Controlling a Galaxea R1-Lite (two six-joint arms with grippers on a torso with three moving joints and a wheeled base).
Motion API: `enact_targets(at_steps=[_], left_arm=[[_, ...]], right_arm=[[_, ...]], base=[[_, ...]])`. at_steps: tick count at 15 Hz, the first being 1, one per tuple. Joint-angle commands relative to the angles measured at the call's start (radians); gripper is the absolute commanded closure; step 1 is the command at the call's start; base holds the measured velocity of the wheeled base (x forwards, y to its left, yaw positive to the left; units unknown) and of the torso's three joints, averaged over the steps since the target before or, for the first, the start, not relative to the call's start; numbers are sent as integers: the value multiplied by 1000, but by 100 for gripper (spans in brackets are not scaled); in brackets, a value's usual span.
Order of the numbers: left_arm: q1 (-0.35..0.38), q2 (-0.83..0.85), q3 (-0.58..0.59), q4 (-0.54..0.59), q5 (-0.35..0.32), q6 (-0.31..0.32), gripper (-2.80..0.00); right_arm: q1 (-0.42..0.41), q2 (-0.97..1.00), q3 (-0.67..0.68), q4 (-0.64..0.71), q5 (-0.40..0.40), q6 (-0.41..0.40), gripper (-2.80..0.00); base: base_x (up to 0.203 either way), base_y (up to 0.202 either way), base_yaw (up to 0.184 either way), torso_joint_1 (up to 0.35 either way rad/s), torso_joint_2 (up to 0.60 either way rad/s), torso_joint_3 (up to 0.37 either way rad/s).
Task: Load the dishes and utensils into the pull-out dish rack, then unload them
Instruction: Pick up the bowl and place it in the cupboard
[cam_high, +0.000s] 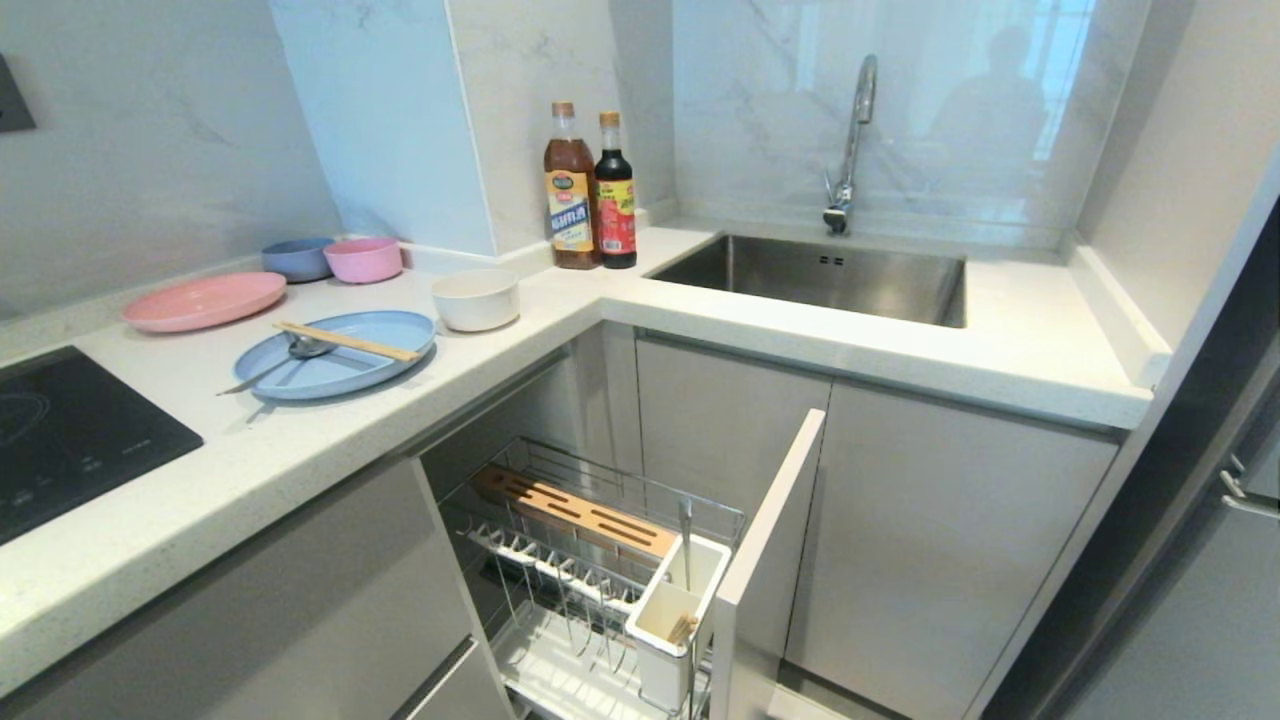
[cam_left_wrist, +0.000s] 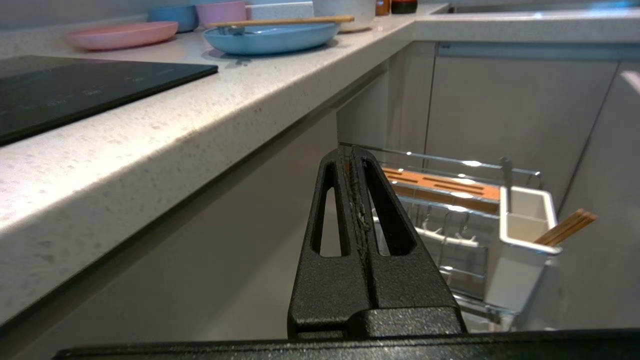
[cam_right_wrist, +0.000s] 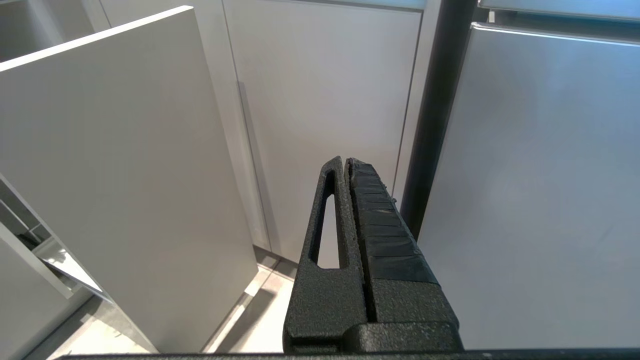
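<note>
On the counter lies the light-blue divided plate (cam_high: 335, 352) (cam_left_wrist: 272, 37), with wooden chopsticks (cam_high: 345, 342) (cam_left_wrist: 280, 21) across it and the silver spoon (cam_high: 290, 355) in it. Beside it stands the cream bowl (cam_high: 476, 298). The dish rack (cam_high: 590, 560) (cam_left_wrist: 450, 200) is pulled out below, its grey front panel (cam_high: 770, 560) (cam_right_wrist: 115, 165) standing forward. Its white caddy (cam_high: 675, 610) (cam_left_wrist: 520, 235) holds more chopsticks (cam_left_wrist: 565, 227). My left gripper (cam_left_wrist: 353, 150) is shut and empty, below counter height, pointing at the rack. My right gripper (cam_right_wrist: 345, 160) is shut and empty, facing the cabinet doors. Neither shows in the head view.
A black hob (cam_high: 70, 430) lies at the counter's left. A pink plate (cam_high: 205, 300), a small blue bowl (cam_high: 297, 258) and a pink bowl (cam_high: 363, 259) sit at the back. Two bottles (cam_high: 590, 190) stand by the sink (cam_high: 830, 275) and tap (cam_high: 850, 140). A steel appliance front (cam_right_wrist: 540, 175) is on the right.
</note>
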Motion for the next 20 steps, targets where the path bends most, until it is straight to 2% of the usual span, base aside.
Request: enact_targets(at_steps=[1,3,5,8,11,20], left_arm=[[0,-6,74,-26,-2,4,0],[0,-6,69,-15,-33,-11,0],[0,-6,59,79,-45,-65,0],[0,-7,57,77,-46,-87,0],[0,-7,56,74,-13,-183,0],[0,-7,57,71,-13,-184,0]], right_arm=[[0,1,2,0,0,0,0],[0,1,2,0,0,0,0],[0,1,2,0,2,0,0],[0,1,2,0,0,0,0],[0,1,2,0,0,0,0],[0,1,2,0,0,0,0]], base=[[0,0,0,0,0,0],[0,0,0,0,0,0],[0,0,0,0,0,0],[0,0,0,0,0,0],[0,0,0,0,0,0],[0,0,0,0,0,0]])
